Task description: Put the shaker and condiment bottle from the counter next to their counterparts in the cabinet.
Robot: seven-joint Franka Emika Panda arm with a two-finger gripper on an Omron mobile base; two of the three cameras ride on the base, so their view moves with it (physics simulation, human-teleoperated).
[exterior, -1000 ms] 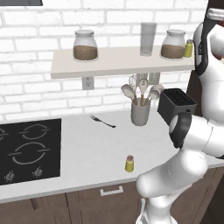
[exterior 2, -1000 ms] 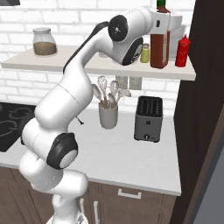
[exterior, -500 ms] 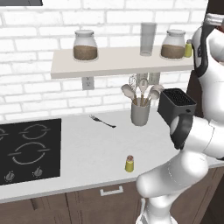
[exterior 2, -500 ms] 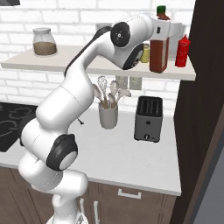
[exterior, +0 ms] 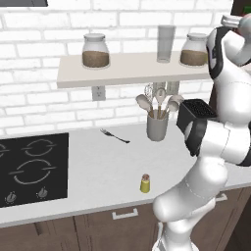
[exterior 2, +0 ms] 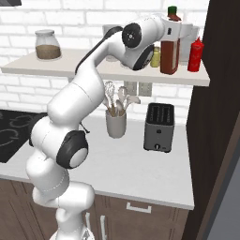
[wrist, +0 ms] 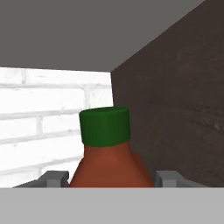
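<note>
The condiment bottle (exterior 2: 169,44), dark red-brown with a green cap, stands upright on the cream cabinet shelf (exterior 2: 93,70). It is between the twin shaker (exterior 2: 155,57) and the plain red bottle (exterior 2: 195,55). My gripper (wrist: 111,179) is open at its shoulder, one fingertip (wrist: 54,178) on each side with a thin gap. In the right base view my gripper (exterior 2: 184,30) shows in front of the bottle's shoulder. The green cap (wrist: 105,125) rises right in front of the hand camera. The other shaker (exterior: 145,184) stands alone on the counter (exterior: 98,166) near its front edge.
A dark brown panel (exterior 2: 211,117) closes the shelf's right end. On the shelf are two jars (exterior: 95,50) and a glass (exterior: 165,44). A utensil crock (exterior: 157,125), a toaster (exterior 2: 159,127), a fork (exterior: 115,136) and the hob (exterior: 32,166) are on the counter.
The arm's elbow has shifted slightly by the shelf. The condiment bottle has moved a little on the shelf, and the shaker on the counter has not moved.
</note>
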